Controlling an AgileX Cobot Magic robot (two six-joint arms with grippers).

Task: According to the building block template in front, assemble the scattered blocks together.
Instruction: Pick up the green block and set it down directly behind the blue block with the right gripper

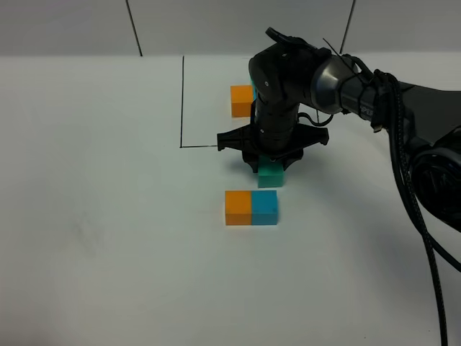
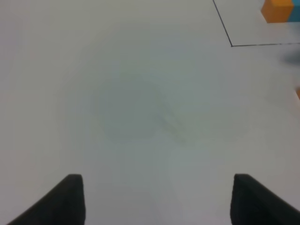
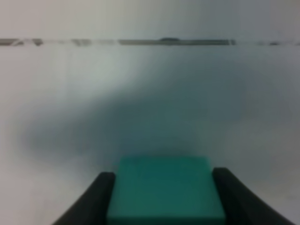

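My right gripper [image 1: 271, 166] is shut on the teal-green cube [image 1: 271, 174], holding it low over the table just behind the loose pair. In the right wrist view the cube [image 3: 165, 192] sits between the two dark fingers [image 3: 96, 197]. The loose orange cube [image 1: 238, 207] and sky-blue cube [image 1: 264, 207] lie side by side, touching, in front. The template's orange cube [image 1: 241, 101] shows inside the black drawn frame [image 1: 182, 101]; the right arm hides most of its other cubes. My left gripper [image 2: 157, 192] is open and empty over bare table.
The right arm [image 1: 346, 86] and its cables [image 1: 410, 187] reach in from the right edge. The template's orange cube [image 2: 276, 10] and the frame's corner [image 2: 231, 45] show far off in the left wrist view. The table is white.
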